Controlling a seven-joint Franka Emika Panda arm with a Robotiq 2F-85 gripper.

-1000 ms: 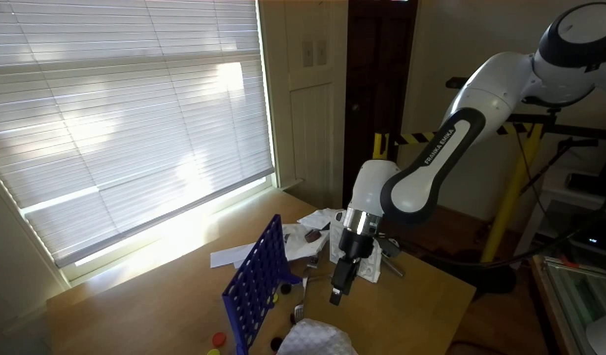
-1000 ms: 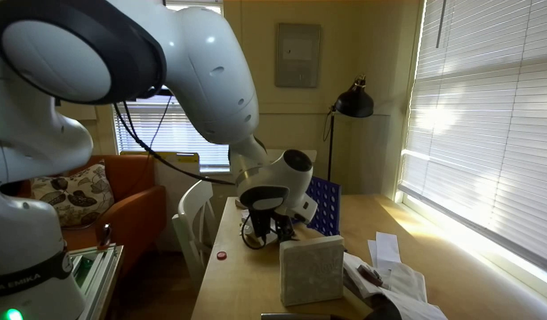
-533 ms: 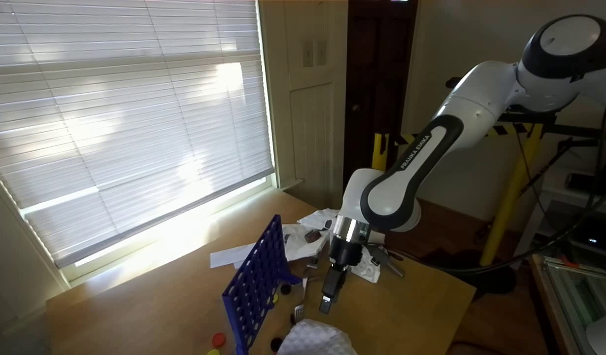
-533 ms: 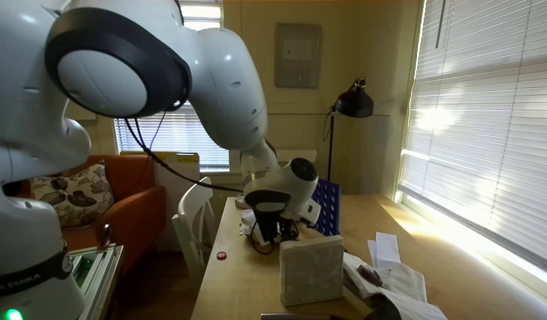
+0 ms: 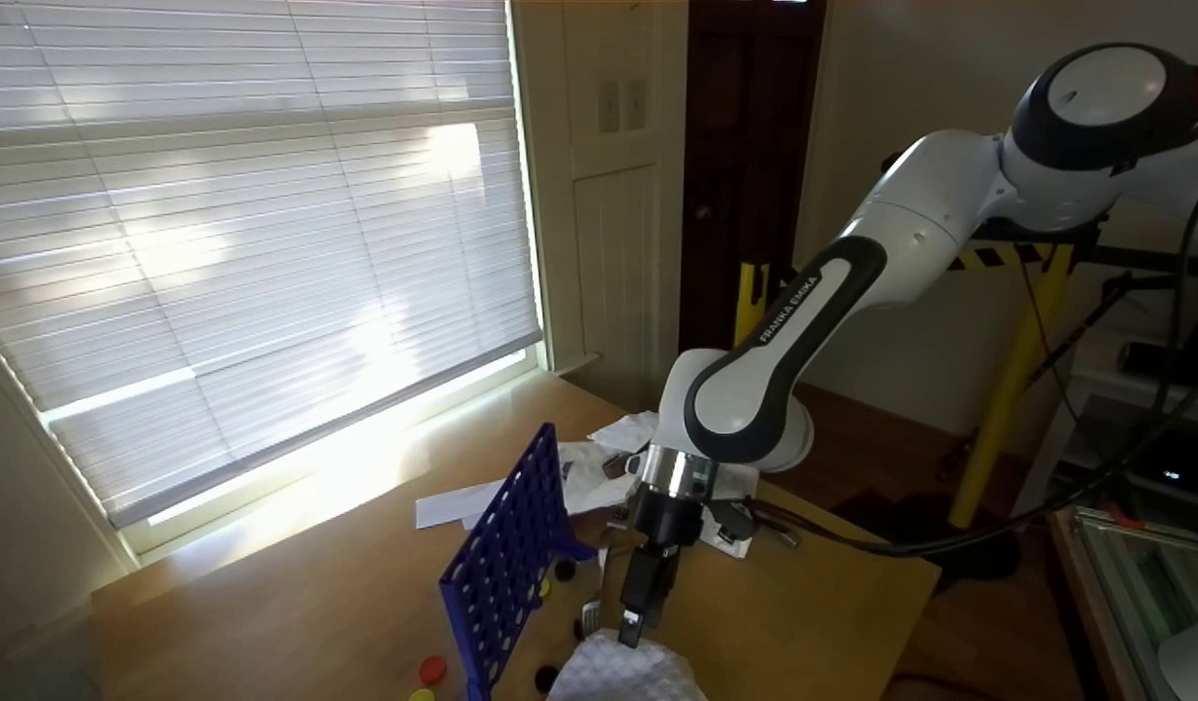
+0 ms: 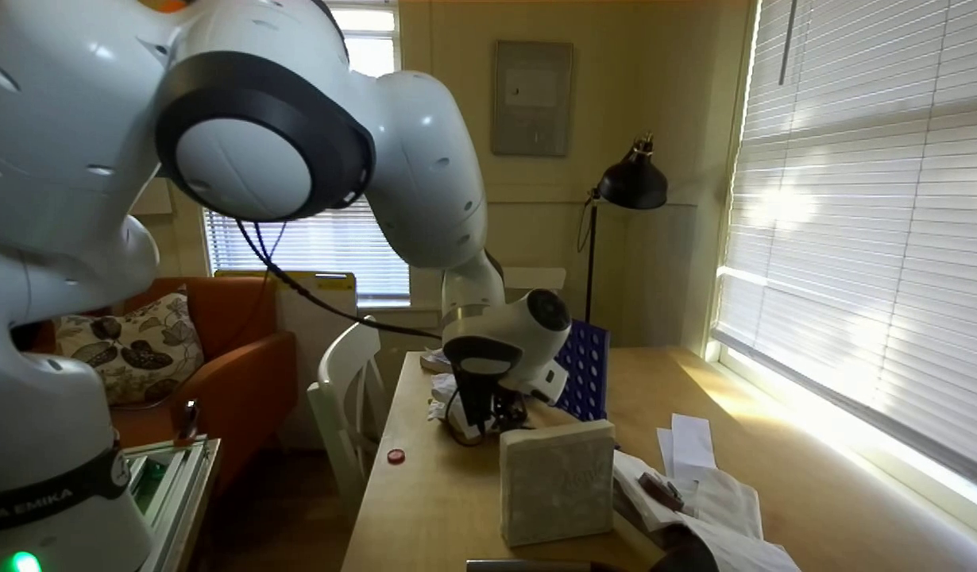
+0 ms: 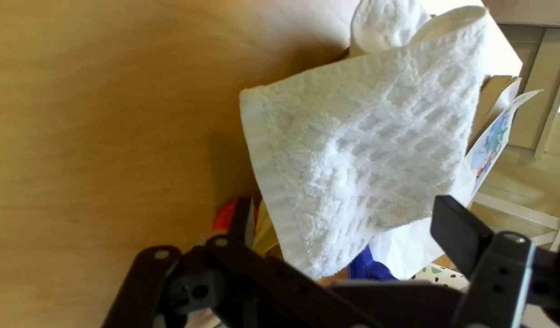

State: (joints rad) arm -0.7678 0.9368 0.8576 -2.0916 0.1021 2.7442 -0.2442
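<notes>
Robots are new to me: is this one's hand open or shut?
Open: the wrist view shows the hand with fingers wide apart.

The bench (image 5: 317, 584) has a smooth, light-brown wooden top. A blue rack (image 5: 506, 565) full of round holes stands upright on it. A red disc (image 5: 432, 670) and a yellow disc (image 5: 421, 695) lie on one side of the rack, a black disc (image 5: 565, 571) and a fork (image 5: 590, 615) on the other. Near the fork, a white cloth (image 5: 620, 674) bulges up. In an exterior view, a pale box (image 6: 558, 486) stands on edge beside crumpled white paper (image 6: 723, 502), and a small red cap (image 6: 395, 457) lies near the bench's edge.
</notes>
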